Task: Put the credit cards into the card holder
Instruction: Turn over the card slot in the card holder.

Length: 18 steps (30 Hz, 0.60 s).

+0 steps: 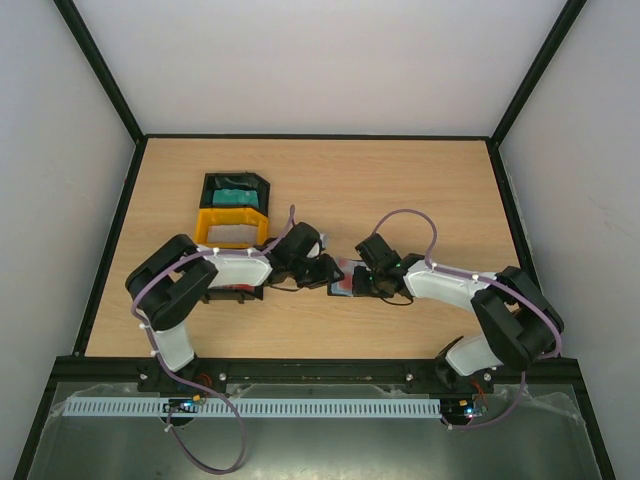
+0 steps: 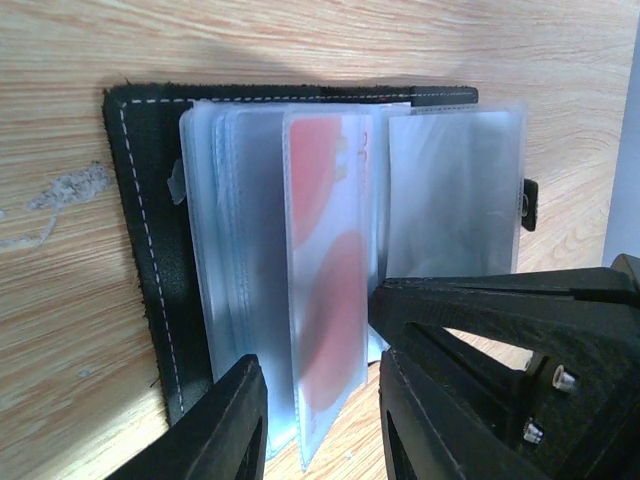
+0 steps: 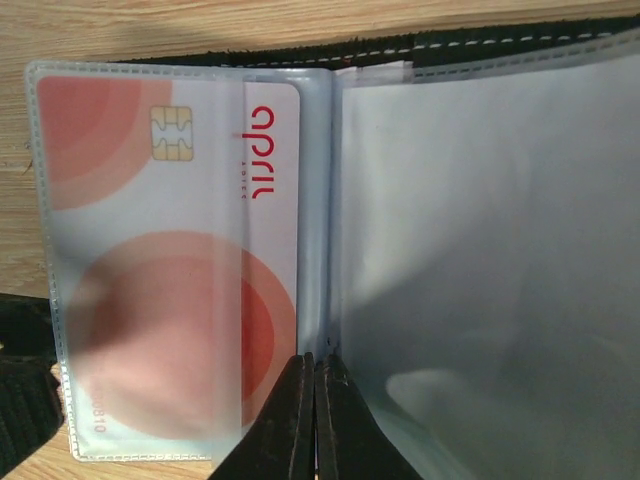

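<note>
Right gripper (image 3: 313, 365): fingers pressed together, tips at the fold between two clear sleeves (image 3: 480, 250).
Left gripper (image 2: 320, 385): jaws apart, straddling the clear sleeves; whether they pinch cannot be told.
Card holder (image 2: 150, 250): open on table (image 1: 420, 180), between both grippers.
Red-and-white card (image 3: 170, 250): inside a sleeve.
Teal card (image 1: 236, 195): in black tray (image 1: 208, 185), well apart.

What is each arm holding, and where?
Right fingers likely pinch the clear sleeves' bottom edge by the card holder's fold; left fingers straddle the red-and-white card's sleeve, grip unclear.
</note>
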Motion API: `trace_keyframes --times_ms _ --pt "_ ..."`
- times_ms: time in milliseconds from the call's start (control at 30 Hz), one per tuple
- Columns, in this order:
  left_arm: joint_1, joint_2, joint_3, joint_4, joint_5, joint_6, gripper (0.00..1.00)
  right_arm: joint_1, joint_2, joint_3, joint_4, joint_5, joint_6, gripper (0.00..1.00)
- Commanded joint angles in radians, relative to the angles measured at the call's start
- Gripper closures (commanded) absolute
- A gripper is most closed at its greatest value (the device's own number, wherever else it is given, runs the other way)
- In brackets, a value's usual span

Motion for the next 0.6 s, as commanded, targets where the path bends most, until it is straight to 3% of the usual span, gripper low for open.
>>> trace_keyframes --times_ms 0,567 --pt "0.003 0.031 0.014 0.03 0.041 0.014 0.67 0.004 0.024 -0.037 -0.03 0.044 0.008 0.98" --pt "-0.033 0.075 0.07 0.062 0.12 0.051 0.67 0.004 -0.049 -0.059 -0.004 0.072 0.042 0.97"
